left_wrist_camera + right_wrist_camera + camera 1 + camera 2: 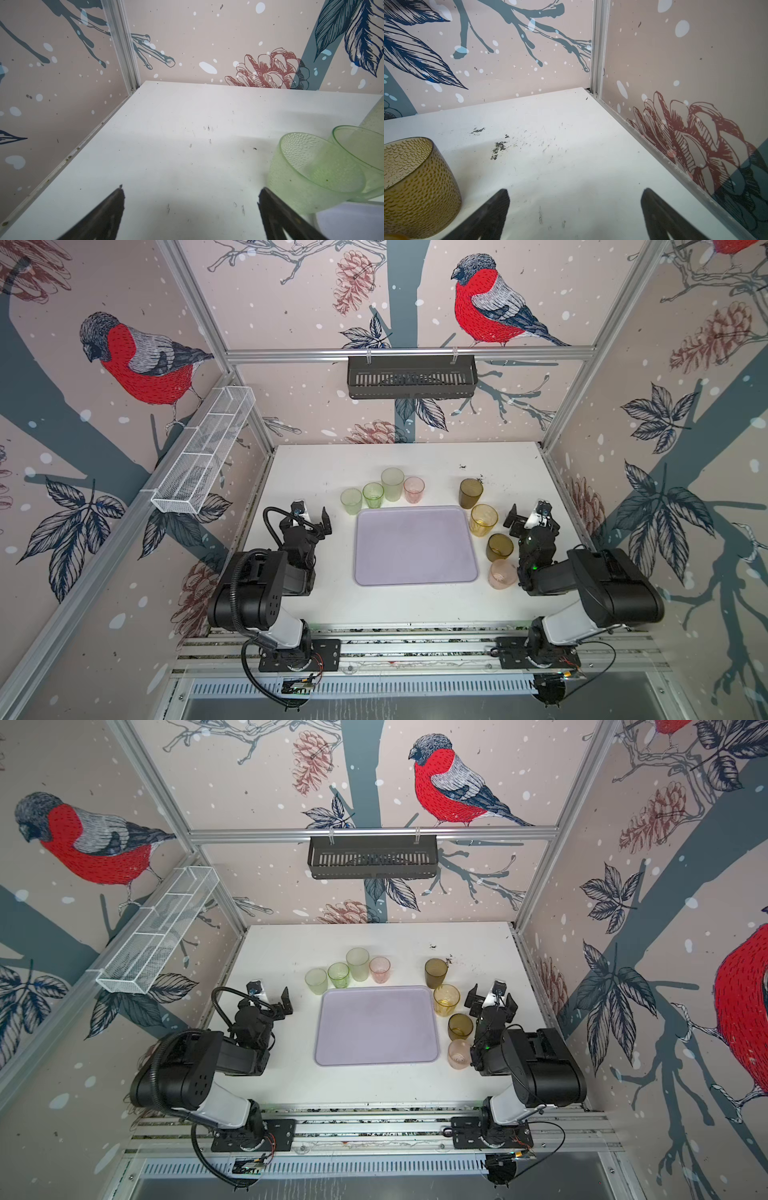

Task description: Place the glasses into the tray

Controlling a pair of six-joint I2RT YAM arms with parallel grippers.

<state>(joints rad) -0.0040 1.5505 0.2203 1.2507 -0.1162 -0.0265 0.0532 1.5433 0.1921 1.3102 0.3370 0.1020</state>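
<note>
Found the tray (pixel 415 547) lying flat in the middle of the table (pixel 316 472). Counted 8 glasses (pixel 357 964), all upright on the table outside the tray.

Noted 4 in a row along the far rim: pale green glass (pixel 351 501), brighter green glass (pixel 372 494), taller frosted glass (pixel 392 484), pink glass (pixel 414 489). Noted 4 more down the right rim: dark amber glass (pixel 471 492), yellow-amber glass (pixel 483 519), second dark amber glass (pixel 499 546), second pink glass (pixel 502 573).

Saw the left gripper (pixel 312 516) spread wide left of the tray, holding nothing. Placed the pale green glass just beside 1 finger in the left wrist view, not touching it.

Saw the right gripper (pixel 528 516) likewise spread wide and empty, near the yellow-amber glass.
</note>
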